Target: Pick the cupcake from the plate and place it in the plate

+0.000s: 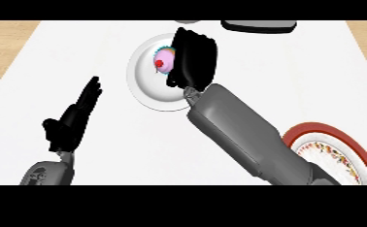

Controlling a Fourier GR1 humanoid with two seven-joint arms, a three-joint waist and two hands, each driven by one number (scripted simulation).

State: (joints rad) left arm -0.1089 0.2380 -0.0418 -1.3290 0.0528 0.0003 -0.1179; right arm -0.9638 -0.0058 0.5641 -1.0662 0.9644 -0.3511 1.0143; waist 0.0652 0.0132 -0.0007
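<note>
Over the white plate [143, 88] is the cupcake [163, 60], held in my right hand [192, 58], whose fingers are closed round it. Far from the plate, my left hand [72, 117] rests open, so right is nearer.

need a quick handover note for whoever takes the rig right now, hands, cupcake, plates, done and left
Right hand: over the plain white plate, fingers closed round the pink-frosted cupcake with a red cherry.
Left hand: open, resting at lower left.
Cupcake is held above the white plate.
Red-rimmed patterned plate at lower right, no cupcake on it.
Left: lower onto the white plate, release, withdraw.
</note>
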